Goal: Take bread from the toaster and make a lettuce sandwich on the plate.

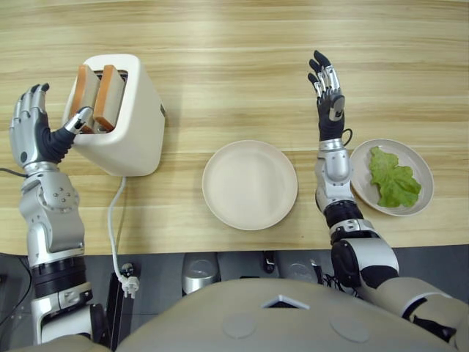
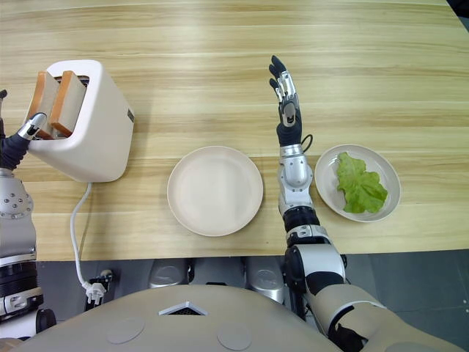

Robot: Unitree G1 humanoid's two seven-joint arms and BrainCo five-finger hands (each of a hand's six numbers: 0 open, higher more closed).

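Left hand (image 1: 29,128) fingers apart | just beside bread (image 1: 95,92) in toaster (image 1: 139,125) | right hand (image 1: 327,92) spread

I see a cream toaster (image 1: 135,117) with two brown-crusted bread slices (image 1: 110,92). The plate (image 1: 249,187) is cream too. The lettuce (image 1: 394,178) is bright green and its dish (image 1: 412,157) is pale. The table (image 1: 242,59) is light wood with long stripes.

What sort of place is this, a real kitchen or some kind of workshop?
Probably a test bench dressed as a kitchen counter: a wooden table with a toaster holding bread, an empty plate, and lettuce on a second plate. The toaster's plug dangles loose, so it looks staged.
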